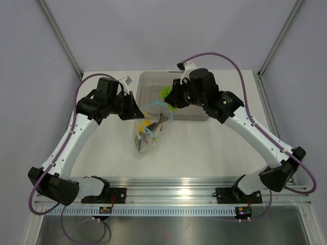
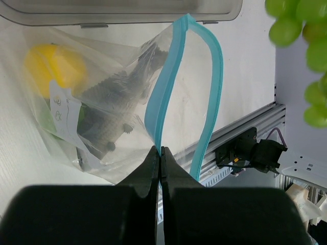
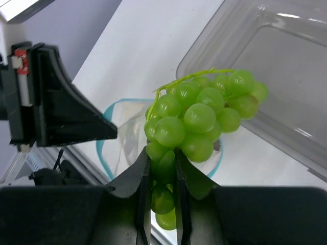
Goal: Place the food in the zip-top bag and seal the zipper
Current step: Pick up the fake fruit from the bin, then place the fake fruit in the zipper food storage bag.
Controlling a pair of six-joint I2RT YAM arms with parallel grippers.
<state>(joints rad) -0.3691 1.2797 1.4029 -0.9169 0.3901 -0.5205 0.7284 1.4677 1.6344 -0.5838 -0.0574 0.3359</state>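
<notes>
The clear zip-top bag [image 1: 147,138] lies mid-table with its mouth held up and open. Its teal zipper [image 1: 164,108] forms a loop. My left gripper [image 1: 137,113] is shut on the left side of the zipper [image 2: 159,97], its tips [image 2: 160,150] pinching the strip. Inside the bag [image 2: 102,153] I see a yellow fruit [image 2: 51,64] and the dark grey fish [image 2: 115,97]. My right gripper [image 3: 162,158] is shut on the green grape bunch [image 3: 199,115], hanging it just above the bag's mouth [image 3: 104,153]. From above, the grapes [image 1: 166,93] sit at the loop's far edge.
A rigid grey-clear tray [image 1: 148,84] stands behind the bag, partly under my right arm, and also shows in the right wrist view [image 3: 276,56]. An aluminium rail [image 1: 168,181] runs along the table's near edge. The left gripper's black fingers [image 3: 66,117] stand close left of the grapes.
</notes>
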